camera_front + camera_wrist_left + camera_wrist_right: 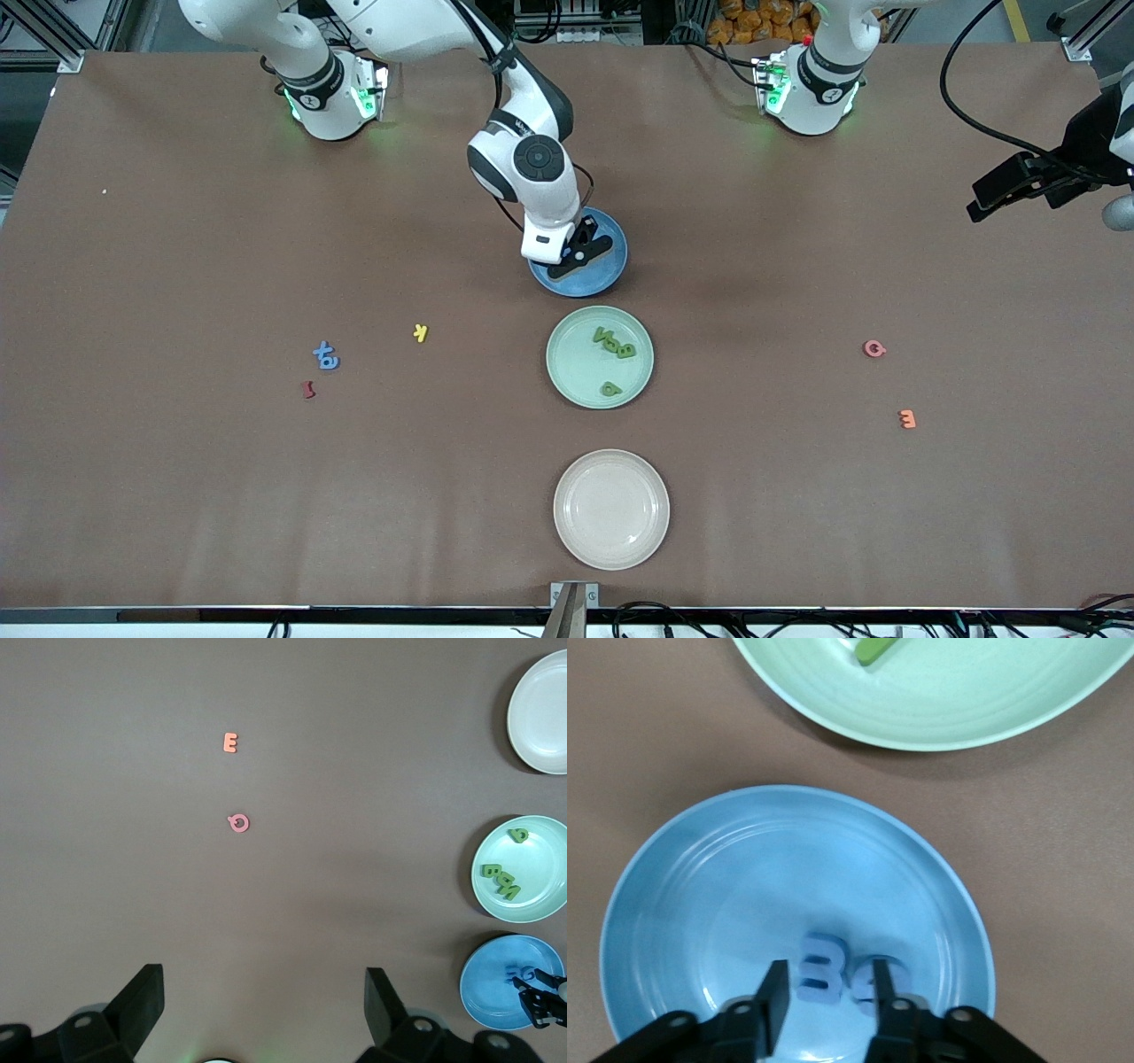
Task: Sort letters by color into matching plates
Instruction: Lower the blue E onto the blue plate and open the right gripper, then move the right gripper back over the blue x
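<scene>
Right claw [826, 1008] hangs low inside the blue plate [673, 904], fingers slightly parted around a blue letter [821, 970] lying flat. Left claw [264, 1010] waits, wide, over bare table [177, 496].

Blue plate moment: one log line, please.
right gripper: open over blue plate | blue letters: in plate | left gripper: open, waiting

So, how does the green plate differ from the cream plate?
The green plate holds green letters; the cream plate holds nothing. The green plate is pale mint; the cream plate is pinkish cream and nearer to the front camera. Both are round, shallow and similar in size.
</scene>
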Robot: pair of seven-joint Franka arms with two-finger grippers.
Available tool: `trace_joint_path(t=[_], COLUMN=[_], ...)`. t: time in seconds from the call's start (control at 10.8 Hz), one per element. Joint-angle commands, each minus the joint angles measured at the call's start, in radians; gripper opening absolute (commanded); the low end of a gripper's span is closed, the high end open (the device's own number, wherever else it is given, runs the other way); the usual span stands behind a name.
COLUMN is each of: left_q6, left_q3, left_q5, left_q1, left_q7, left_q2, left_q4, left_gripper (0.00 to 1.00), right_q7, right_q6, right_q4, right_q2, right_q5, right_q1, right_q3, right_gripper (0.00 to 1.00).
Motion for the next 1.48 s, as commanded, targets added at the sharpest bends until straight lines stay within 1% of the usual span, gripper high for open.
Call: trace_joint_path(t=[0.0, 0.18, 0.37, 0.46, 0.55, 0.74, 0.83, 1.02, 1.39], left_q6=[-0.004, 0.012, 0.040, 0.042, 0.043, 0.046, 0.054, 0.055, 0.060], left_q3=[-0.035, -0.044, -0.055, -0.056, -0.056, -0.055, -0.050, -0.049, -0.053], left_q5=[0.022, 0.030, 0.064, 0.064, 0.062, 0.059, 0.044, 0.038, 0.002], left_q1=[0.008, 0.002, -0.002, 0.000, 0.005, 0.000, 0.011, 0.009, 0.011], left_q7=[0.034, 0.088, 0.111, 0.111, 0.113, 0.111, 0.113, 0.103, 0.094], left_q2=[-0.036, -0.041, -0.041, -0.041, -0.039, -0.041, -0.035, -0.030, -0.021], left_q4=[-0.029, -0.032, -0.031, -0.031, -0.028, -0.023, -0.022, -0.022, -0.034], left_gripper=[1.00, 1.00, 1.00, 1.00, 1.00, 1.00, 1.00, 1.00, 1.00], right_q7=[0.036, 0.033, 0.031, 0.030, 0.024, -0.043, -0.066, -0.221, -0.489], right_q6=[-0.075, -0.164, -0.270, -0.295, -0.296, -0.295, -0.295, -0.281, -0.263], right_q4=[0.027, 0.027, 0.027, 0.035, 0.044, 0.046, 0.044, 0.044, 0.036], right_q2=[-0.007, -0.039, -0.085, -0.101, -0.103, -0.103, -0.106, -0.096, -0.115], right_q5=[-0.003, -0.005, -0.006, -0.006, -0.012, -0.127, -0.144, -0.167, -0.170], right_q1=[0.005, -0.024, -0.050, -0.064, -0.090, -0.160, -0.198, -0.296, -0.427], right_q3=[0.003, -0.007, -0.062, -0.088, -0.102, -0.103, -0.103, -0.103, -0.099], right_gripper=[1.00, 1.00, 1.00, 1.00, 1.00, 1.00, 1.00, 1.00, 1.00])
